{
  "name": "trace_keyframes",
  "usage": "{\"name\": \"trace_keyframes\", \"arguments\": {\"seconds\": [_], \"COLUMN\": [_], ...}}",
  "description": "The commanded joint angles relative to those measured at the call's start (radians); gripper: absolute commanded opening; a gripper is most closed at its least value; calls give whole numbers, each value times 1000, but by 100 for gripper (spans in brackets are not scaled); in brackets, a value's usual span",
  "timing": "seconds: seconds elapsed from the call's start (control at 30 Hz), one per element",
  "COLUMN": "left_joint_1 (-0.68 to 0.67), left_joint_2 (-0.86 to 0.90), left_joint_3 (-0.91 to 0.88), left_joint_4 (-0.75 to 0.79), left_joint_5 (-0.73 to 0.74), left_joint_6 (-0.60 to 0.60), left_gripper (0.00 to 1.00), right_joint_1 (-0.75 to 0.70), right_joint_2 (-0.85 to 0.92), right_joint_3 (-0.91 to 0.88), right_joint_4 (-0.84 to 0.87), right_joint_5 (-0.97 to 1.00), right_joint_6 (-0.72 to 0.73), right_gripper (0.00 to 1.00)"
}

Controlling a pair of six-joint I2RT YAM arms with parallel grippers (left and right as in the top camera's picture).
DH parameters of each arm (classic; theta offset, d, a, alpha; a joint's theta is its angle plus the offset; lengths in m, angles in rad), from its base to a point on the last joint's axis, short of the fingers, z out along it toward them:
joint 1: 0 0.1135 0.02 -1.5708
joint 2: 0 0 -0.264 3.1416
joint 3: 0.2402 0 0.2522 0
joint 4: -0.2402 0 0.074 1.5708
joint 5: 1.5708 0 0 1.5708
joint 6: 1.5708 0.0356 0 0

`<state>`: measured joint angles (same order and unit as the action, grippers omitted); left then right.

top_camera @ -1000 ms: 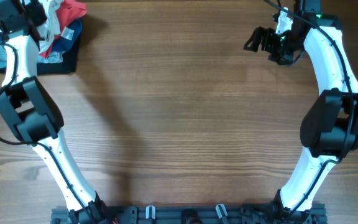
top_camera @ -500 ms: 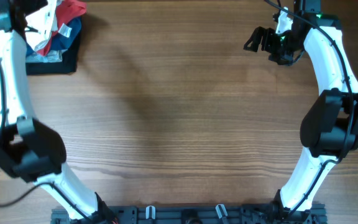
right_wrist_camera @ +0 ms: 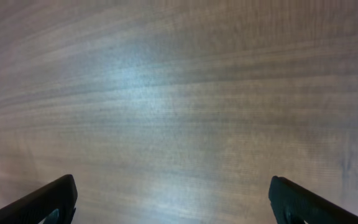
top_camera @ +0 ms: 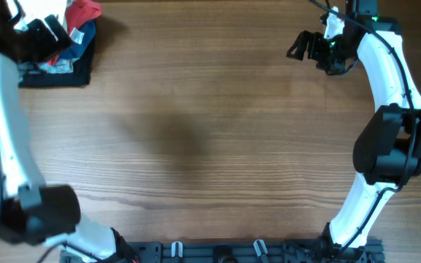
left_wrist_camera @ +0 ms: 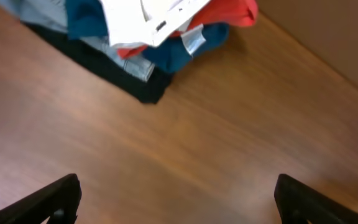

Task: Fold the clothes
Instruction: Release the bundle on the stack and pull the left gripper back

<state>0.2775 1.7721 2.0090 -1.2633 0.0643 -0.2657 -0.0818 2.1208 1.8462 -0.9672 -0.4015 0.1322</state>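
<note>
White clothes (left_wrist_camera: pixel 143 17) sit crumpled on a pile (left_wrist_camera: pixel 143 87), not folded yet; left gripper (left_wrist_camera: pixel 178 199) and right gripper (right_wrist_camera: pixel 173 199) are both wide apart, empty.

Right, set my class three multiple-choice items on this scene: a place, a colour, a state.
1. Where on the table is the pile of clothes? A) far left corner B) centre C) near right corner
2. What colour is the top garment in the left wrist view? A) green B) white C) yellow
3. How do the left gripper and right gripper stand? A) both shut B) left shut on cloth C) both open, empty
Answers: 1 A, the overhead view shows it there; 2 B, white cloth overlies red and blue; 3 C, each wrist view shows jaws wide apart with nothing between.
</note>
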Motion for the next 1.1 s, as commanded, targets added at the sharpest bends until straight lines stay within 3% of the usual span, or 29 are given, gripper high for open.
{"name": "trace_keyframes", "arguments": {"seconds": [0.0, 0.27, 0.5, 0.57, 1.07], "left_joint_1": [-8, -167, -205, -204, -205], "left_joint_2": [-154, -375, -430, -430, -430], "left_joint_3": [3, 3, 2, 1, 1], "left_joint_4": [-68, -247, -410, -421, -420], "left_joint_5": [22, -25, -356, -425, -420], "left_joint_6": [-64, -72, -248, -251, -252], "left_gripper": [100, 100, 100, 100, 100], "right_joint_1": [4, 4, 4, 4, 4], "right_joint_2": [-17, -17, -17, -17, -17], "right_joint_3": [1, 1, 1, 1, 1], "right_joint_4": [46, 126, 126, 126, 126], "right_joint_5": [14, 28, 28, 28, 28], "right_joint_6": [-27, -24, -24, -24, -24], "right_gripper": [100, 100, 100, 100, 100]}}
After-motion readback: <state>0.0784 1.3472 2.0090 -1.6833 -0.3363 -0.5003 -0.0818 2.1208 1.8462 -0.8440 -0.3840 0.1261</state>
